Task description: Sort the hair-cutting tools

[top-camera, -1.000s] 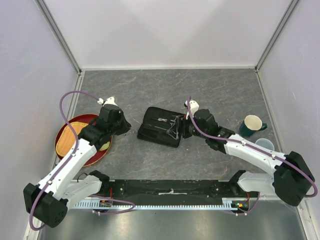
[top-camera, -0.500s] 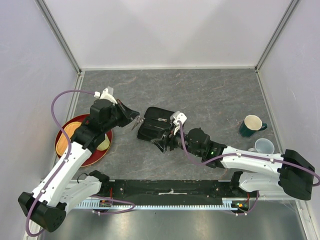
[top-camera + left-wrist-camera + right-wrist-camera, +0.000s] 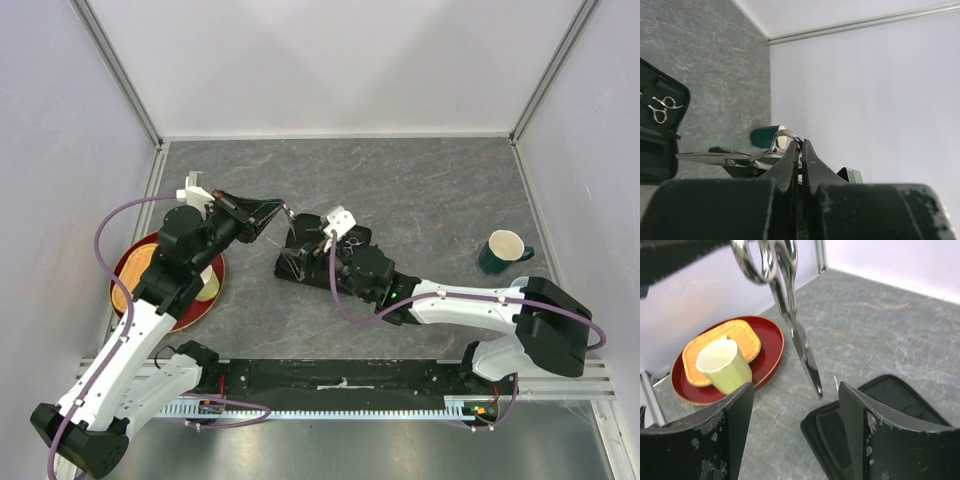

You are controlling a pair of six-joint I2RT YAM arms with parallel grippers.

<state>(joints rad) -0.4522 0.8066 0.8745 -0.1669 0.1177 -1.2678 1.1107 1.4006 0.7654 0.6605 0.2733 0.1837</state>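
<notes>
grey stone-look table [image 3: 430, 190], pale walls [image 3: 330, 60] on three sides with metal strips in the corners. both arms reach in from the near edge and meet left of centre.

containers: round red tray [image 3: 118, 280] at the left edge, partly under the left arm. a woven mat [image 3: 720, 346] lies in it, and a yellow cup [image 3: 722, 367] stands upright on the mat's near end, nothing seen inside. black case [image 3: 292, 266] lies open at mid table. a second pair of scissors [image 3: 662, 106] lies flat in its open half, ring handles showing. green mug [image 3: 503, 250] stands on the right, close to a pale cup, pale inside.

task thing: scissors [image 3: 795, 335] are off the table, in the air between tray and case. left gripper [image 3: 268, 213] has its jaws pressed together on one ring handle. in the right wrist view the blades are shut and hang tip down, the tip over the table just beside the case's edge. right gripper [image 3: 796, 390] is over the case with jaws wide apart and nothing in them. the tip shows in the gap, touching neither finger.

hard to see: the right arm covers most of the case from above. the left wrist view cuts the case off at the frame edge. combs: cannot pick them out in any view. the tray's middle is behind the left arm.
</notes>
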